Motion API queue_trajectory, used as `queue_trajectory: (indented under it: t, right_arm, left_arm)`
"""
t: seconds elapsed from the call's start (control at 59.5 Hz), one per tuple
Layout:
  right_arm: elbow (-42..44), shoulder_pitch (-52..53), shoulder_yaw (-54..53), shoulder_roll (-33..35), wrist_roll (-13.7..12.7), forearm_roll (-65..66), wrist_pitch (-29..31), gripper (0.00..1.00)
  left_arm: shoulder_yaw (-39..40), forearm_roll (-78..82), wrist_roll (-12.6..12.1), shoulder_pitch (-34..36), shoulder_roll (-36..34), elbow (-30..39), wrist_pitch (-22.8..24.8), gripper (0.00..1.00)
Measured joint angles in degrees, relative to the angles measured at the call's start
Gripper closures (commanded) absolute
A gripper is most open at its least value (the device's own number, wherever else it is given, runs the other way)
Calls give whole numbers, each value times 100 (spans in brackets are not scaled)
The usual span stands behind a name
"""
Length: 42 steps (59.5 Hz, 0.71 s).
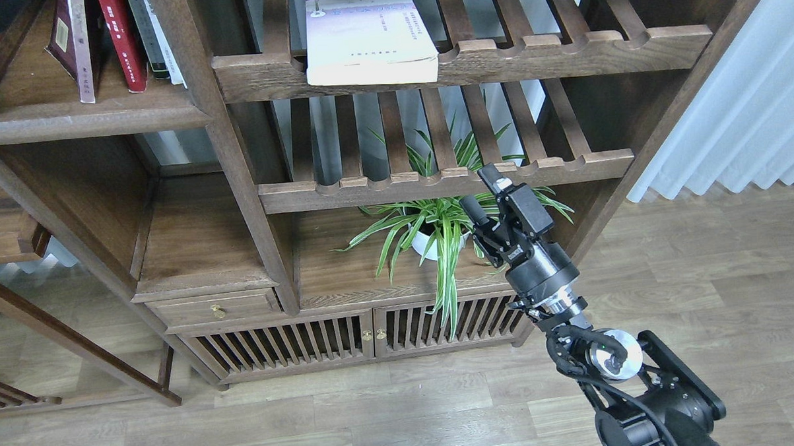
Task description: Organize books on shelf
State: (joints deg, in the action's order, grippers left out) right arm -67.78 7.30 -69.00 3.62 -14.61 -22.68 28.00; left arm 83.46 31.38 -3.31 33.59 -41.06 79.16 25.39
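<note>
The right end effector (485,192) was seen in the lower-right centre of the frame, raised in front of the lower slatted rack (435,182) and just above the spider plant (430,225); its two fingers were parted with nothing between them. The left end effector was not in frame. The pale lavender-white book (369,36) was found lying flat on the upper slatted rack (563,55), top centre of the frame, its lower edge overhanging the notched front rail. The maroon book (67,36) and the red book (123,41) were seen upright, slightly leaning, on the solid dark-brown shelf (83,118) at upper left, with the thin grey-green and white books (156,36) standing just to their right against the post. The end effector was well apart from all three books. The plant's white pot (431,245) was noted on the board below the lower rack, above the slatted cabinet doors (348,340). A white curtain (743,105) was visible at the right edge, wooden floor (245,426) along the bottom.
</note>
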Motion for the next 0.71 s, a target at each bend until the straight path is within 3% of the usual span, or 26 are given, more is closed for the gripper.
queue_trajectory:
  t: [0.218, 0.706]
  right_arm:
    - [0, 44, 56, -34, -23, 290, 0, 3]
    - [-154, 658, 57, -161, -15, 618, 0, 3]
  left_arm:
    - [623, -113, -25, -717, 434, 3, 260, 18]
    - [673, -139, -65, -1527, 1796, 12, 261, 17]
